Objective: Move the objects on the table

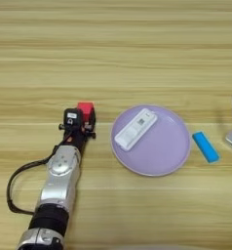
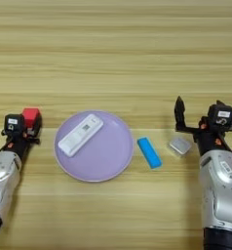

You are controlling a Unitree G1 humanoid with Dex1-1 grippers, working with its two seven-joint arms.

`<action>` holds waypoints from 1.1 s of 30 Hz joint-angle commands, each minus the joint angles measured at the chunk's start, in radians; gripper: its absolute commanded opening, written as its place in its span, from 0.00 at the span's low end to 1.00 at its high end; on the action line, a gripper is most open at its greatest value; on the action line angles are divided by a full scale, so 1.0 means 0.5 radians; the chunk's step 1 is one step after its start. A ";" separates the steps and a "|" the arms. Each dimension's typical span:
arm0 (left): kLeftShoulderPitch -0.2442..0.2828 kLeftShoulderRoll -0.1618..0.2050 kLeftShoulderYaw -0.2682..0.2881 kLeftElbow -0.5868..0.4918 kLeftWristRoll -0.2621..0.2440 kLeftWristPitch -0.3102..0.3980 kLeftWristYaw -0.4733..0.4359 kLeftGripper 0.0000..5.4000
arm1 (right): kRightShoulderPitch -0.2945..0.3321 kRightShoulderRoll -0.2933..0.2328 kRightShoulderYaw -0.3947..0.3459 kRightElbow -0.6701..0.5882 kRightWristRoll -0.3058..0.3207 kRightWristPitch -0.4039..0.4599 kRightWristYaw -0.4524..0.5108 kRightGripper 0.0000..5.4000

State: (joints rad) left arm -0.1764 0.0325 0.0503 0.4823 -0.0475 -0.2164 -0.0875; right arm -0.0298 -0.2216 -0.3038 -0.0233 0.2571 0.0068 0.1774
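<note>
While left gripper clenches red cube at left-centre, right gripper released beside grey block; next likely: release cube.

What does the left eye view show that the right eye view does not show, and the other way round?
Only the left eye view shows the left arm's full length. Only the right eye view shows the whole right pincer, open beside the grey block. Both show the left pincer at the red cube, the white device on the purple plate, and the blue bar.
</note>
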 commanded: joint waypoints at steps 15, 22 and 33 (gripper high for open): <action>-0.025 -0.004 0.006 0.072 -0.003 -0.085 -0.012 0.68 | -0.003 0.000 0.002 0.020 -0.005 -0.012 -0.001 1.00; -0.011 -0.017 0.033 0.008 -0.049 -0.187 -0.038 0.83 | -0.002 -0.006 -0.005 0.026 -0.004 -0.012 0.001 1.00; 0.051 -0.016 0.067 -0.190 -0.139 -0.228 -0.073 0.99 | 0.026 -0.004 -0.001 0.034 -0.022 -0.026 0.000 1.00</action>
State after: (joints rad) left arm -0.1718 0.0216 0.0752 0.4427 -0.0914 -0.3344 -0.1074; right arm -0.0288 -0.2218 -0.3042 -0.0123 0.2552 0.0058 0.1798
